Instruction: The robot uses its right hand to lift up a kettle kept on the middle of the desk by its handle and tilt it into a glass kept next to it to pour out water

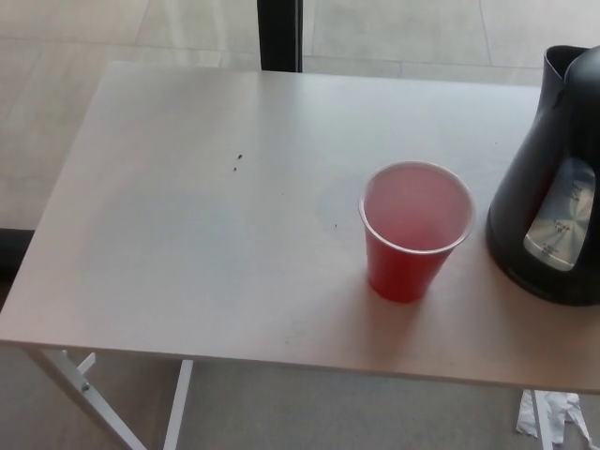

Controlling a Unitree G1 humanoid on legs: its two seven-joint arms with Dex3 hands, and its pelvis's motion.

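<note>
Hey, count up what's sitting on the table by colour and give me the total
Red: 1, the cup
Black: 1, the kettle, cut off by the right edge of the picture
Total: 2 things on the table. Neither robot hand shows.

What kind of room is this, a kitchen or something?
Probably an office or lab corner rather than a kitchen: a plain desk on a tiled floor, holding only a red cup and black kettle.
</note>
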